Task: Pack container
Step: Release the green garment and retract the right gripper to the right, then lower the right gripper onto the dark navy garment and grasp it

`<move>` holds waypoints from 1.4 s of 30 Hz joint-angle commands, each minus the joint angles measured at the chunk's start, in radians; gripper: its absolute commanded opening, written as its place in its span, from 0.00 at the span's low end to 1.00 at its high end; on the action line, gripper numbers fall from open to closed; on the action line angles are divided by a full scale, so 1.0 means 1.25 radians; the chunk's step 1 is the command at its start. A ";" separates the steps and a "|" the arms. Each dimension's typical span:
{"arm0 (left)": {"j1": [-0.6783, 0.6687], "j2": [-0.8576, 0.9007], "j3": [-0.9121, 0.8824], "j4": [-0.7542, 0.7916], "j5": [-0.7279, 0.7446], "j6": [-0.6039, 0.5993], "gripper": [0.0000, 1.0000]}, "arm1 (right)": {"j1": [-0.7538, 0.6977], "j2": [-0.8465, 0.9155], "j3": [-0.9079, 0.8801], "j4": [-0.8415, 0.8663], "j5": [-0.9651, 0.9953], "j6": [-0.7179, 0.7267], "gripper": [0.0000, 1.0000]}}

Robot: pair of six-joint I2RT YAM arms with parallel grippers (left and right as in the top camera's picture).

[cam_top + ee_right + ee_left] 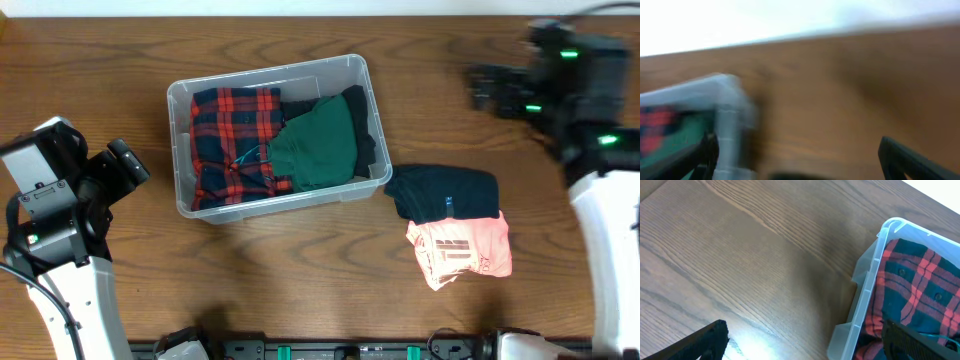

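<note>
The clear plastic container (pixel 181 150) stands at the table's middle left. It holds a red plaid shirt (pixel 232 140), a green garment (pixel 318 145) and a black garment (pixel 362 128). A folded dark navy garment (pixel 445 193) and a folded pink garment (pixel 462 250) lie on the table to its right. My left gripper (pixel 128 165) is open and empty, left of the container; the left wrist view shows the container's corner (pixel 867 287) and the plaid shirt (pixel 920 290). My right gripper (pixel 490 88) is open and empty at the far right; its blurred view shows the container's corner (pixel 725 107).
The wooden table (pixel 300 290) runs to a pale wall at the back. The two arm bases stand at the front left and front right corners.
</note>
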 commanded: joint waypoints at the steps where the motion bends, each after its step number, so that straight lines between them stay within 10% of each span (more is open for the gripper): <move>1: 0.005 -0.001 0.011 -0.003 -0.013 -0.002 0.98 | -0.139 0.063 -0.013 -0.045 -0.061 -0.053 0.99; 11: 0.005 -0.001 0.011 -0.003 -0.013 -0.002 0.98 | -0.312 0.333 -0.013 -0.196 -0.208 -0.165 0.99; 33: 0.005 0.000 0.011 -0.003 -0.013 -0.002 0.98 | -0.118 0.478 -0.072 -0.248 -0.103 -0.175 0.84; 37: 0.005 -0.001 0.011 -0.003 -0.013 -0.002 0.98 | -0.119 0.478 -0.093 -0.244 -0.110 -0.175 0.70; 42: 0.005 0.000 0.011 -0.003 -0.013 -0.002 0.98 | -0.119 0.474 -0.090 -0.215 -0.195 -0.185 0.29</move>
